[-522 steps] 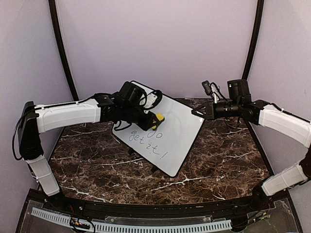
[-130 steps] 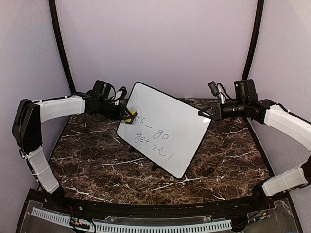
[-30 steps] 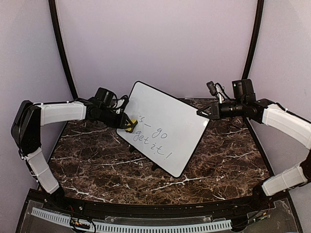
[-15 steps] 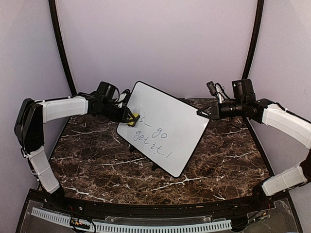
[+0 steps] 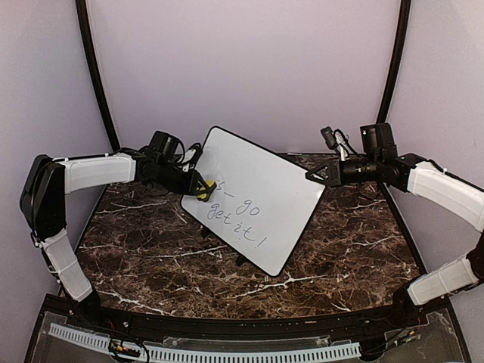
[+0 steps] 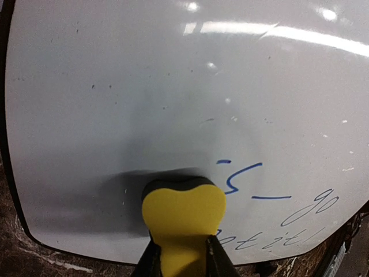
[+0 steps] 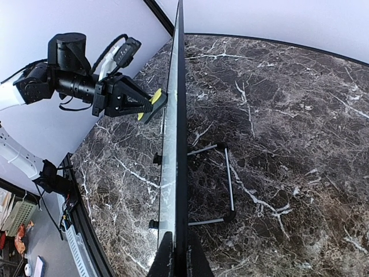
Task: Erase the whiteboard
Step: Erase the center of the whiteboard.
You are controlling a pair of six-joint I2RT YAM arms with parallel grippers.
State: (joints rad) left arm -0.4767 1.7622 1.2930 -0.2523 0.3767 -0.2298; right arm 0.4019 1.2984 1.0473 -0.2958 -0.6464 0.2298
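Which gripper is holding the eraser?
The left gripper, shut on the yellow eraser against the whiteboard; the right gripper only clamps its edge.

A robotics lab booth: white left arm [image 5: 91, 172] and right arm [image 5: 446, 189] bolted at a marble-pattern counter [image 5: 151, 249], plain lilac backdrop [image 5: 242, 68], black poles [image 5: 94, 76], slotted cable duct [image 5: 204, 352] in front

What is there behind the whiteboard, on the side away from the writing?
Behind the whiteboard, the right wrist view shows a silver-grey metal rod stand lying on the marble table. The board's back face is hidden, since it is seen edge-on.
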